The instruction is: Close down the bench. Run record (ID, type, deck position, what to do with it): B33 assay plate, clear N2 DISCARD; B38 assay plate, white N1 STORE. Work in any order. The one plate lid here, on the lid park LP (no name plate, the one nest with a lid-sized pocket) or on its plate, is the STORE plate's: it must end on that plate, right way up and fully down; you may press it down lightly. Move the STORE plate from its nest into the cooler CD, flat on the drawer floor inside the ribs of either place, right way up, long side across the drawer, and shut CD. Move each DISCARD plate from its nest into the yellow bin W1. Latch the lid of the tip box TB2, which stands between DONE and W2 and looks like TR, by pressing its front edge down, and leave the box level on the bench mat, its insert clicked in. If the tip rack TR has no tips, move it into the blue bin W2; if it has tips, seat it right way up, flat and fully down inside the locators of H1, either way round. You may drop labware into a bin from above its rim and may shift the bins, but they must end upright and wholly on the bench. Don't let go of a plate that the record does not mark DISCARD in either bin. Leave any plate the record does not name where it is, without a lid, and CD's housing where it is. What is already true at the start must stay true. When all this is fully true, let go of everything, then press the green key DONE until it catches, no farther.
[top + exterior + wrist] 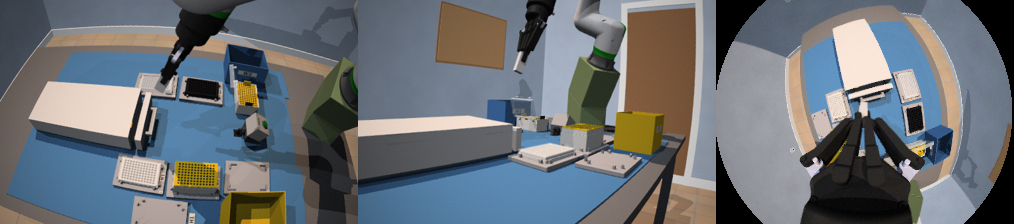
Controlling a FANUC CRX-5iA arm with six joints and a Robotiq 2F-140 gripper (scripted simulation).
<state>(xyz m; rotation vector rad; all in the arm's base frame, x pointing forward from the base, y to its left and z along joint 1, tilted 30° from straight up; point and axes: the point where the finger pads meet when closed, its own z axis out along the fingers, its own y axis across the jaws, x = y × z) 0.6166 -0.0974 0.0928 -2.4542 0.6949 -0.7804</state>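
My gripper [161, 87] [519, 67] is shut and empty, high above the bench. In the top view its tip overlaps the clear plate [153, 83] in the back nest. The white plate [139, 171] sits in nest N1 at the front. The cooler CD [86, 111] lies at the left, its drawer front [146, 120] a little out from the housing. The tip box TB2 [246, 96] stands by the blue bin W2 [246, 64] with its lid up. The tip rack TR [195, 175] sits beside the white plate. The green key DONE [264, 124] is on its grey block. The wrist view shows the shut fingers [864, 106] far above the bench.
A black plate [202, 89] sits in a back nest. An empty nest [246, 177] lies beside the yellow bin W1 [253, 209]. Nest H1 [159, 210] is at the front edge. The arm's green base [328, 106] stands at the right.
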